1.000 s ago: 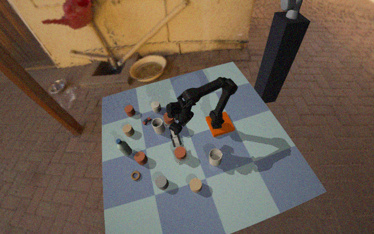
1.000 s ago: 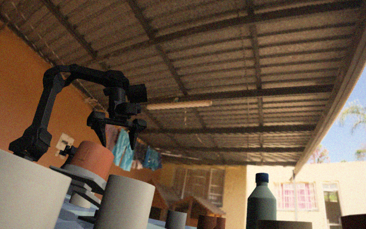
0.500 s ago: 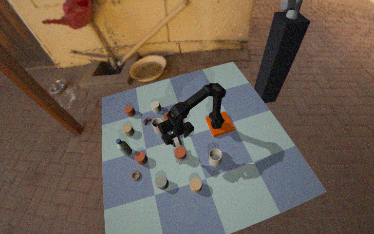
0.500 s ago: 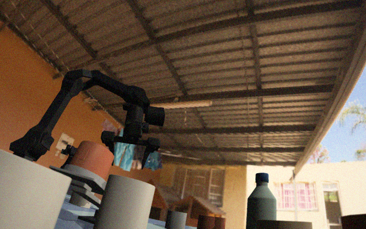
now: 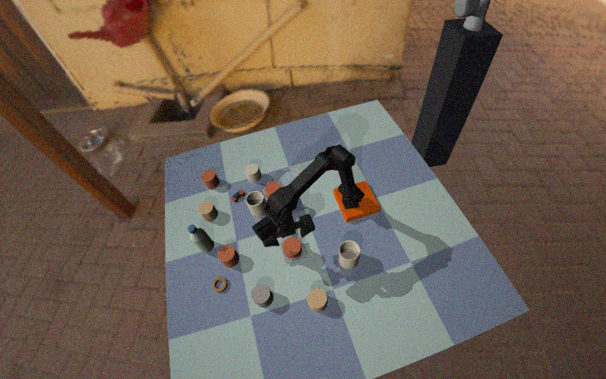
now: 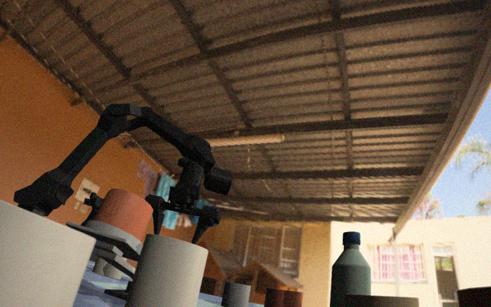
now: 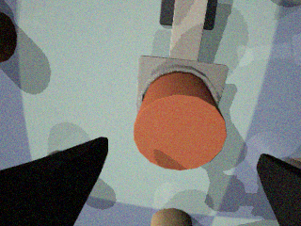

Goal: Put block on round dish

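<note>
End effector: spread wide [image 5: 287, 228] [image 6: 176, 236] [image 7: 183, 150], nothing between its fingers; they point down toward the nearer orange cup.
Nearer orange cup: upright over its plate on one end of the balance [image 5: 304, 255] [image 6: 135, 247] [image 7: 187, 40]; the cup [image 5: 291, 247] [image 7: 180, 132] is not gripped. It looks like the one being lined up for a lift.
Farther orange cup: on the opposite end [image 5: 271, 188] [image 6: 124, 213], partly behind the arm from above. It must stay unmoved if the nearer one is chosen.
Block: out of sight, presumably under one of the two cups; I cannot tell which from these views.
Round dish: pale, beside the arm's forearm, near the farther cup [image 5: 289, 179].
Done: no lift; both cups are on the balance.
Left: lift the right cup, set it aside, carry the block to the dish, let go, move the arm clear.
Wrist view only: the beam running from the nearer cup's plate, mostly covered by the arm from above.
Exterior view only: the farther cup's plate from the side, visibly sloping; the nearer cup is not discernible there.
Top view only: the dish.
</note>
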Action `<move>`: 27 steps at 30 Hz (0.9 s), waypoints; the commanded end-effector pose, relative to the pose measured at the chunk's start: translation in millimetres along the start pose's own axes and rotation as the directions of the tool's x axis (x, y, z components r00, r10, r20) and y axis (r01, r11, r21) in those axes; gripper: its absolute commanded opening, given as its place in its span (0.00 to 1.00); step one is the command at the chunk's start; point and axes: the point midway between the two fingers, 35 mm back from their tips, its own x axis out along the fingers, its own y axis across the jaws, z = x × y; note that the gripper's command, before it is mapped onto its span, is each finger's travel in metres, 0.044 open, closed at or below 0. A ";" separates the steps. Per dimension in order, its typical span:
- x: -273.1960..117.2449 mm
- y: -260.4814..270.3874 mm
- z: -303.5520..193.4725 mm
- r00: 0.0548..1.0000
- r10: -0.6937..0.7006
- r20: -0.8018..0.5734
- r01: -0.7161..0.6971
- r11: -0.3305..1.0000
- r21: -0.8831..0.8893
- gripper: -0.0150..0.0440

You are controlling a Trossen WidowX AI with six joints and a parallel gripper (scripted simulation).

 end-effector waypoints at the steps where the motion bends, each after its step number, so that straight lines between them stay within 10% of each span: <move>1: 2.6 0.5 -1.2 1.000 -0.006 0.008 0.006 1.000 0.017 1.00; 27: 45.0 1.5 -1.3 1.000 -0.005 0.008 0.004 1.000 0.014 1.00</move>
